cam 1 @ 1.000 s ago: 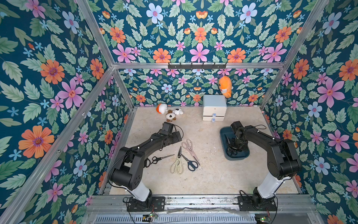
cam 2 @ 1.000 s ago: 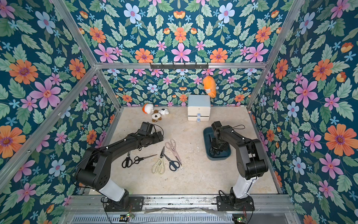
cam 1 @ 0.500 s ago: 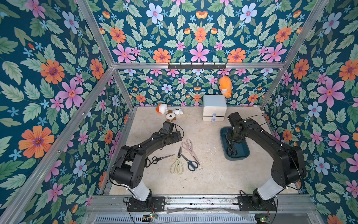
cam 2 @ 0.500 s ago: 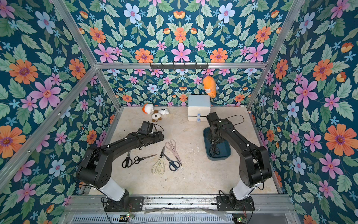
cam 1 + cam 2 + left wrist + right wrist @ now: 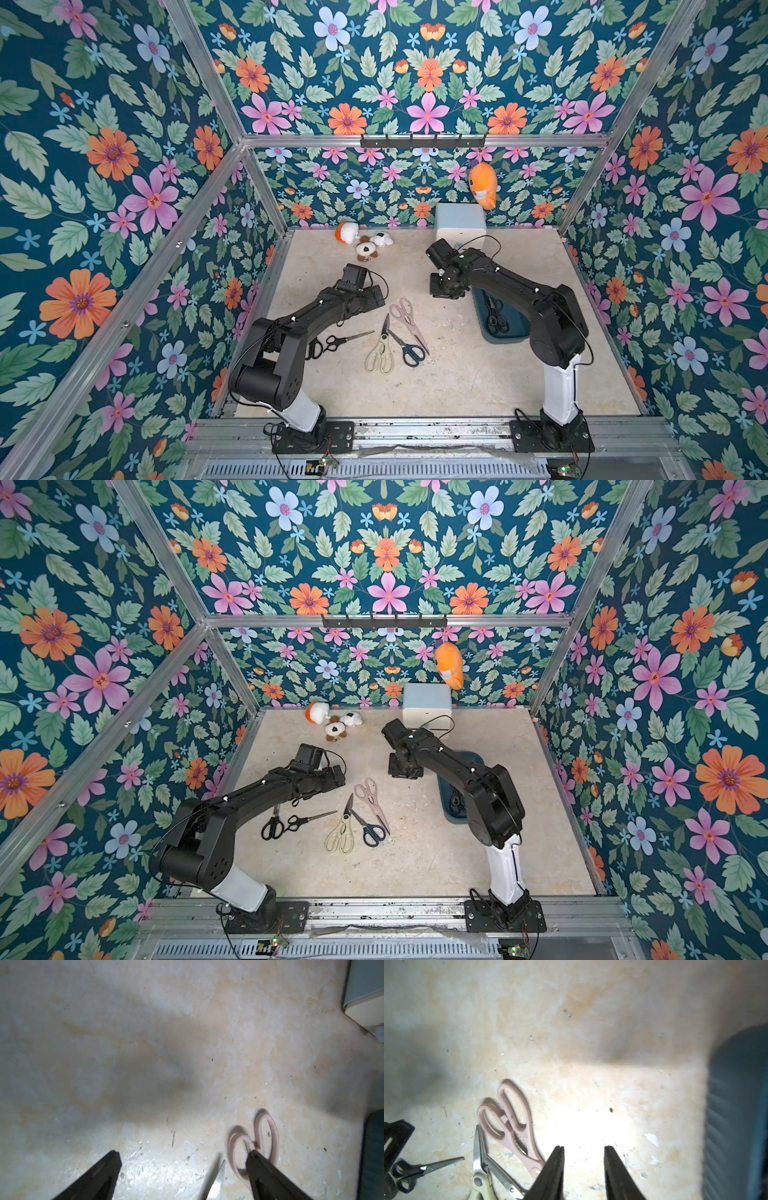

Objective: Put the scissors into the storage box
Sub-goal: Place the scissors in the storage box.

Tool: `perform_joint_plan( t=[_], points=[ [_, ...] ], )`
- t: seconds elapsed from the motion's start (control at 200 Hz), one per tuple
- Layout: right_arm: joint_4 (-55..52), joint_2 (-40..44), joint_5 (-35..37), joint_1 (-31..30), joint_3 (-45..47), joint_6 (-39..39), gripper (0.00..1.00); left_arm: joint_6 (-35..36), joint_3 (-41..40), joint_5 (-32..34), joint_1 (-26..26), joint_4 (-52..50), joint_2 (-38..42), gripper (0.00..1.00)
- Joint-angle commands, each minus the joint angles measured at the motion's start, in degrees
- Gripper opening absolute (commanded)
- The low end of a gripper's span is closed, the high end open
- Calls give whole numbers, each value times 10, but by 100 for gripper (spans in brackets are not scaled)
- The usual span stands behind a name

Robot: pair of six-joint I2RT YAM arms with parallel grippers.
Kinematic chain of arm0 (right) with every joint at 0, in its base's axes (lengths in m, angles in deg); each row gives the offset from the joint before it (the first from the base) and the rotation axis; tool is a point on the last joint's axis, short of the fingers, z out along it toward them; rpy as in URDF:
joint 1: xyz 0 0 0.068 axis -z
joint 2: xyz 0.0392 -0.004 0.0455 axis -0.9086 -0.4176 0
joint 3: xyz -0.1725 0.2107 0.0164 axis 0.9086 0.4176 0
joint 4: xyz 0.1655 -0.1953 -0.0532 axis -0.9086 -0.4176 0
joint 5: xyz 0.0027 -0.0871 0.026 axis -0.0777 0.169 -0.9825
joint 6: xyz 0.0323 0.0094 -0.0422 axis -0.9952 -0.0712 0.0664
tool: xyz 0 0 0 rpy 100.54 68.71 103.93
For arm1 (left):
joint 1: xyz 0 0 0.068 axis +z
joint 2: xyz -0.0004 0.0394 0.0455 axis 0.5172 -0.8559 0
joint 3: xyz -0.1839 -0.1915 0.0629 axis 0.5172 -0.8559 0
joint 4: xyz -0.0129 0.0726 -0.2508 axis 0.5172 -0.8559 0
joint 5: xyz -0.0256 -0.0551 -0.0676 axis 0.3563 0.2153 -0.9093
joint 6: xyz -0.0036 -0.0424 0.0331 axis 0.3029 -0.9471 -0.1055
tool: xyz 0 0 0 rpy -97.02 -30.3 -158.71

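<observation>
The right arm has swung off the box [image 5: 505, 338]; the right claw [image 5: 583, 1147] is now hovering over bare table [image 5: 591, 1043] just beside it, jaws narrowly parted, gripping nothing. The left claw [image 5: 184, 1153] is hanging wide open, empty. The box is holding black scissors [image 5: 496, 322]. Between the claws, the pink scissors [image 5: 409, 320] are lying flat, with the cream pair [image 5: 382, 345], blue pair [image 5: 401, 343] and two black pairs [image 5: 316, 816] nearby.

Robot lab test cell: alu frame [image 5: 291, 141] w/ floral wallpaper [image 5: 428, 75], left arm [image 5: 307, 309] & right arm [image 5: 511, 286] bolted to base rail [image 5: 428, 428].
</observation>
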Motion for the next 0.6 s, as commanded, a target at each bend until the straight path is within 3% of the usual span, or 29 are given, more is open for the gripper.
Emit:
perform_joint_plan(
  t=[0.0, 0.595],
  points=[
    [-15, -40, -12, -15, -44, 29, 35, 2, -14, 3, 14, -19, 20, 99],
    [-63, -183, -34, -43, -201, 76, 34, 8, -69, 19, 53, -46, 99, 99]
  ],
)
